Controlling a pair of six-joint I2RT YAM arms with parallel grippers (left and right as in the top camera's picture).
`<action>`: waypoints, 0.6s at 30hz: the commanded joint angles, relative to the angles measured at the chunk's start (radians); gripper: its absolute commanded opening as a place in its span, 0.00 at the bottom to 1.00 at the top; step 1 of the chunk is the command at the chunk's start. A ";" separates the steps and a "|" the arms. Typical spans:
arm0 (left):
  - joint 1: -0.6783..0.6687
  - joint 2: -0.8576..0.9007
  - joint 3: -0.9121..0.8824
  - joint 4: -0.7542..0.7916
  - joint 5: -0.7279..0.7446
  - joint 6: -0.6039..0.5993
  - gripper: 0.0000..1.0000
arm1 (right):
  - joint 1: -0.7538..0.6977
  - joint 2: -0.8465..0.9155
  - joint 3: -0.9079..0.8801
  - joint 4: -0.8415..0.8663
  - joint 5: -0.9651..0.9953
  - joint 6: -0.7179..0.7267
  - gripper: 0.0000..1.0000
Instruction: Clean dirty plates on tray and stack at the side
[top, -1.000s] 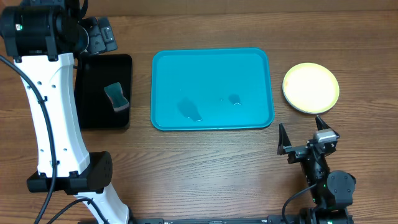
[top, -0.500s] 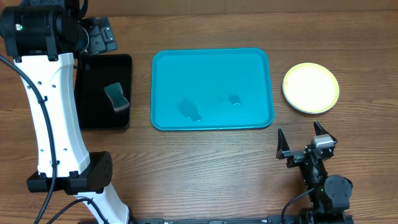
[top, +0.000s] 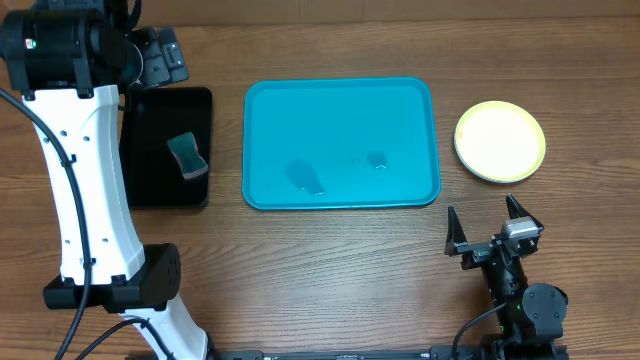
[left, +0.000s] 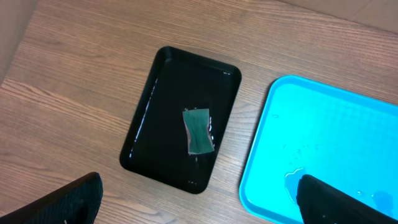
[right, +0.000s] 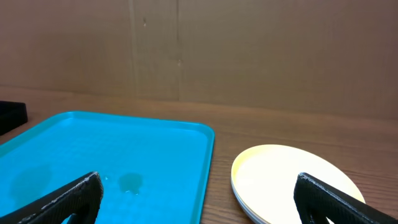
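A: The right claw (top: 480, 206), is it spread or pinching?
B: Spread wide and holding nothing, over the bare wooden table (top: 330, 260), near the stack of round plastic plates (top: 500, 141) but apart from it. The left claw (left: 199, 179) is spread wide too, high up.
A: And where are the plates?
B: On the table just beside the right short side of the large turquoise plastic tray (top: 340, 95), not touching it. A yellow-green plate is on top (paler rims show under it in the right wrist view). The tray holds only two wet patches (top: 305, 176).
A: Further out?
B: Left of it is a small black rectangular tray (top: 150, 120) with a green sponge (top: 186, 157) lying in it.
A: Any change?
B: The right claw has drawn back slightly toward its base since a second ago. The plates, trays and sponge lie as before.
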 joint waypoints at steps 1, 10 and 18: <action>0.000 0.010 -0.001 -0.002 0.006 -0.010 1.00 | -0.006 -0.011 -0.010 0.005 0.009 -0.015 1.00; 0.000 0.010 -0.001 -0.002 0.006 -0.010 1.00 | -0.006 -0.011 -0.010 0.005 0.009 -0.014 1.00; -0.001 -0.026 -0.018 0.027 -0.018 0.005 1.00 | -0.006 -0.011 -0.010 0.005 0.009 -0.015 1.00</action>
